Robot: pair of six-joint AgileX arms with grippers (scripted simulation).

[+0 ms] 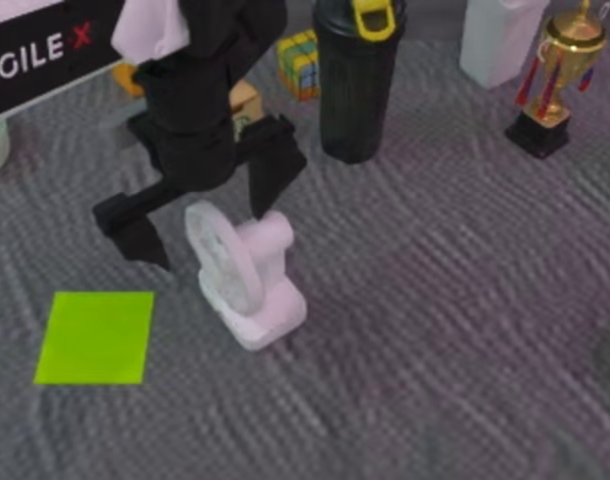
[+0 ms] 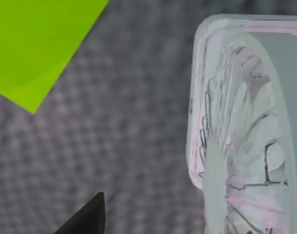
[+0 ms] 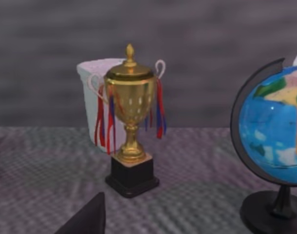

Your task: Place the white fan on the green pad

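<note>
The white fan (image 1: 247,272) stands upright on its base near the table's middle, its grilled head facing left toward the green pad (image 1: 95,337), which lies flat at the front left. My left gripper (image 1: 210,232) hovers just above the fan, open, with one finger left of the head and the other over the motor housing, touching nothing. In the left wrist view the fan (image 2: 246,136) fills one side, the green pad (image 2: 36,44) shows in a corner, and one dark fingertip (image 2: 87,219) is visible. My right gripper (image 3: 143,226) is parked off the top view, open.
A tall black container (image 1: 357,80), a coloured cube (image 1: 300,62), a white container (image 1: 500,40) and a gold trophy (image 1: 555,80) line the back. A globe (image 3: 275,136) stands near the right arm. My left arm reaches in from the back left.
</note>
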